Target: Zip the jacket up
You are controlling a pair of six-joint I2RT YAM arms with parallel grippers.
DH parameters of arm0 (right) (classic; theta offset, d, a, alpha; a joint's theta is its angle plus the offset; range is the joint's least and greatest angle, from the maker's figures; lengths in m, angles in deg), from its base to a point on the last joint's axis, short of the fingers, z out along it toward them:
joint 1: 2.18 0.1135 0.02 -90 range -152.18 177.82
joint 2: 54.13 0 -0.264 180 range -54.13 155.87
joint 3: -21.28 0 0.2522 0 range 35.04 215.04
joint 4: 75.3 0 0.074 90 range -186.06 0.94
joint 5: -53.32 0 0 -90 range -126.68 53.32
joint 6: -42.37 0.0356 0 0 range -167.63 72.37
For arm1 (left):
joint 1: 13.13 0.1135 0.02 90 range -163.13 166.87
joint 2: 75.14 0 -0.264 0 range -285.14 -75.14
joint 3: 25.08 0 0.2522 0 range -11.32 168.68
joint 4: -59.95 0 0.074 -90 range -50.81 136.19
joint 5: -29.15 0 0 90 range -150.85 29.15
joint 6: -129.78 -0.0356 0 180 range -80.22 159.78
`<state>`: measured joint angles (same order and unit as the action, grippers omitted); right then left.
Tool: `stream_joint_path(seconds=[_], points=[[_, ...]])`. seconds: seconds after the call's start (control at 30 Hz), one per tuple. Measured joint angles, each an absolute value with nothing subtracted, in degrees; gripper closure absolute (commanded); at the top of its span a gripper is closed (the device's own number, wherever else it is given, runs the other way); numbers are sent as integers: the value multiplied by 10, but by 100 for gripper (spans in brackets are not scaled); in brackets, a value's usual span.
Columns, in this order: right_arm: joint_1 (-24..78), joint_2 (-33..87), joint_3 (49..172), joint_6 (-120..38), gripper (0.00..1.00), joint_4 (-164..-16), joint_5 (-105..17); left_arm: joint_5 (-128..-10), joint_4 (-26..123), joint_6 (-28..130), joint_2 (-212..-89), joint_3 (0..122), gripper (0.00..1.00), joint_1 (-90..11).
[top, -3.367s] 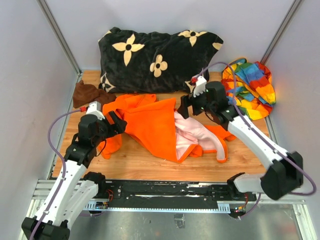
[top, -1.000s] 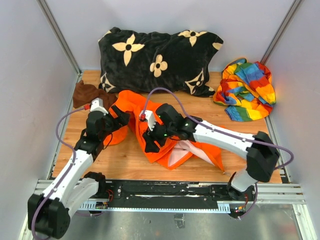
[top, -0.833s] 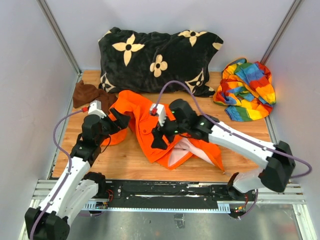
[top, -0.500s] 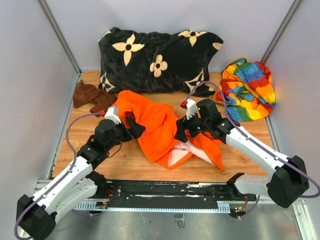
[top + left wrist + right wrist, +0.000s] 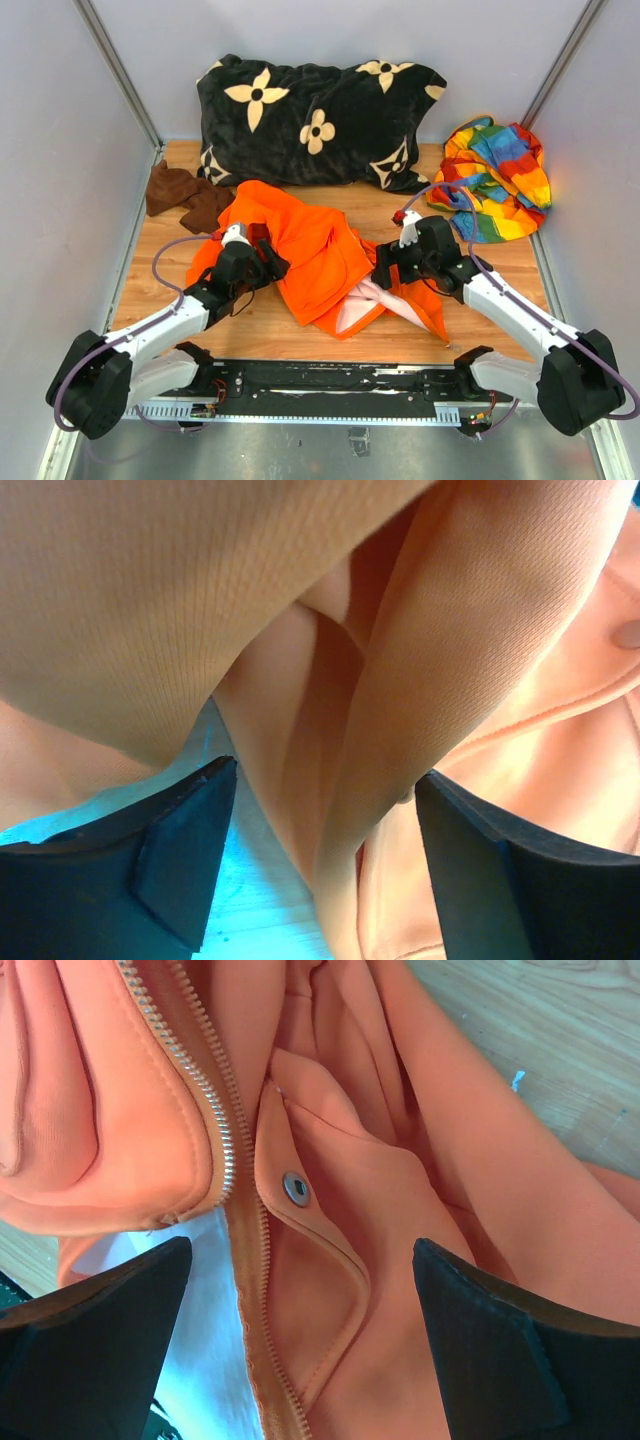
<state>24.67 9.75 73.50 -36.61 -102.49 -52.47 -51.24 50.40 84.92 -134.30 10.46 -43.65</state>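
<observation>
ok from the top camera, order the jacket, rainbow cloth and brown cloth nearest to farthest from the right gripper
From the right gripper:
1. jacket, right at the gripper, in the middle.
2. rainbow cloth, back right corner.
3. brown cloth, far left, beyond the jacket.

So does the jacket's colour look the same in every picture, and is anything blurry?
Top external: the jacket is saturated orange, evenly lit, sharp. Left wrist: washed-out peach, the table tinted bluish, folds soft though the weave shows. Right wrist: truer orange, zipper teeth and snap crisp; the dark fingers are slightly soft.
</observation>
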Motion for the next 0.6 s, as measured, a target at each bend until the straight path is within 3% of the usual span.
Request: stream_joint_path(seconds=[0.07, 0.17, 0.27, 0.33, 0.6], points=[[247, 102, 734, -363, 6, -1019, -520, -514, 514, 851, -1348, 105, 40, -437], [247, 108, 734, -359, 5, -1009, -517, -511, 521, 852, -1338, 104, 69, -437], [247, 112, 734, -358, 5, -1005, -515, -499, 516, 851, -1303, 97, 89, -437], [247, 112, 734, -358, 5, -1005, -514, -481, 494, 851, -1272, 94, 95, -437], [247, 111, 741, -358, 5, -1018, -490, -383, 335, 866, -1170, 96, 99, -417]])
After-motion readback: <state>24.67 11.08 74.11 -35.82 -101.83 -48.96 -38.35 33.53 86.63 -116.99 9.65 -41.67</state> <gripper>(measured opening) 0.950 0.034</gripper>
